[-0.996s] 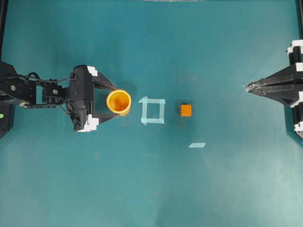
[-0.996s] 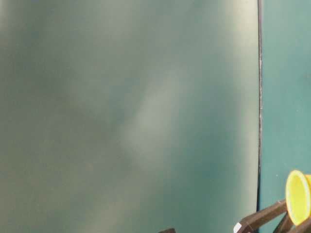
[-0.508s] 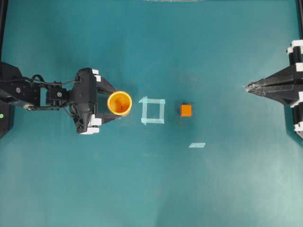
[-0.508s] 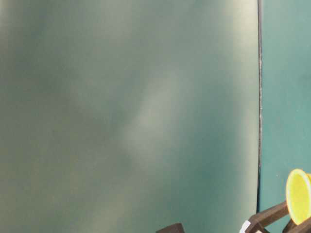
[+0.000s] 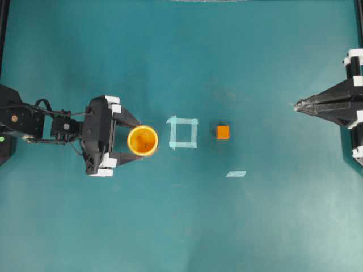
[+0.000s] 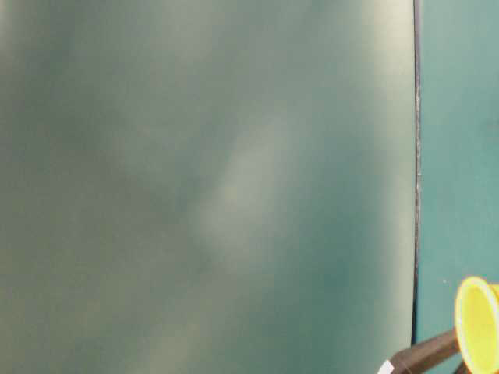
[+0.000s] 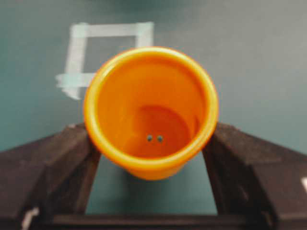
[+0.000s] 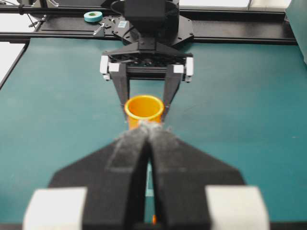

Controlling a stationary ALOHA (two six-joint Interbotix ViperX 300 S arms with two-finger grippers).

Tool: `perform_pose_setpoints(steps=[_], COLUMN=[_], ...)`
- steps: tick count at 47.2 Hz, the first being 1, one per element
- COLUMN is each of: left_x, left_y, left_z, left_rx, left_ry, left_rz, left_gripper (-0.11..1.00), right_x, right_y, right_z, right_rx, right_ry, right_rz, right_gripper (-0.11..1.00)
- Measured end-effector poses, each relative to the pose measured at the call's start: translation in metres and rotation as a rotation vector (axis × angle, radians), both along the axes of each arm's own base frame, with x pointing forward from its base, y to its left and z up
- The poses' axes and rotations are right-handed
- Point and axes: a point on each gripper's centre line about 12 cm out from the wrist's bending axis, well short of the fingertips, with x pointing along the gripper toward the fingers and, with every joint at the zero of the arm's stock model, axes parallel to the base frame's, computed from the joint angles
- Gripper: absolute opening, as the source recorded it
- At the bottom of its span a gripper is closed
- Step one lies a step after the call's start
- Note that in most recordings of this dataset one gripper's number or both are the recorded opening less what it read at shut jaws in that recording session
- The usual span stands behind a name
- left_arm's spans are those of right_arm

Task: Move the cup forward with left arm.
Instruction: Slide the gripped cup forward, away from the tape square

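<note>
The yellow-orange cup (image 5: pixel 142 140) stands upright just left of a pale tape square (image 5: pixel 183 132). My left gripper (image 5: pixel 139 140) is shut on it, one black finger pressed on each side of its wall. The left wrist view looks into the cup (image 7: pixel 151 110), with fingers (image 7: pixel 72 163) touching both sides. At table level only the cup's rim (image 6: pixel 477 335) and one finger (image 6: pixel 425 358) show at the bottom right. My right gripper (image 5: pixel 296 104) rests at the far right, shut and holding nothing. In its wrist view the tips (image 8: pixel 146 127) meet in front of the cup (image 8: pixel 144 108).
A small orange cube (image 5: pixel 223 132) sits right of the tape square. A short strip of tape (image 5: pixel 236 174) lies further toward the lower right. The teal table (image 5: pixel 181 226) stretches all around. A blurred grey surface fills most of the table-level view.
The left gripper's fingers closed in onto the cup. Gripper and cup then shifted together toward the lower edge of the overhead view. The right arm stayed still.
</note>
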Motion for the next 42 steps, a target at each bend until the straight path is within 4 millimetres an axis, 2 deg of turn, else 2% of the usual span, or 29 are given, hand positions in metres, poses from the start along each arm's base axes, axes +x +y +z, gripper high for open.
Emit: perform_pose_setpoints(steps=[11, 17, 29, 42], left_x=[-0.003, -0.004, -0.002, -0.009], left_y=[-0.026, -0.041, -0.079, -0.118], left_z=[-0.003, 0.003, 0.012, 0.01], left_rx=[-0.016, -0.03, -0.036, -0.029], left_ry=[0.026, 0.013, 0.004, 0.044], left_rz=[-0.074, -0.113, -0.223, -0.338], left_gripper=[0.71, 0.71, 0.71, 0.71], right_x=[0.0, 0.0, 0.0, 0.0], right_y=[0.0, 0.0, 0.0, 0.0], right_z=[0.001, 0.0, 0.0, -0.001], right_rx=[0.0, 0.002, 0.0, 0.002], right_ry=[-0.003, -0.002, 0.0, 0.009], right_rz=[0.0, 0.0, 0.0, 0.0], right_gripper=[-0.01, -0.01, -0.01, -0.01])
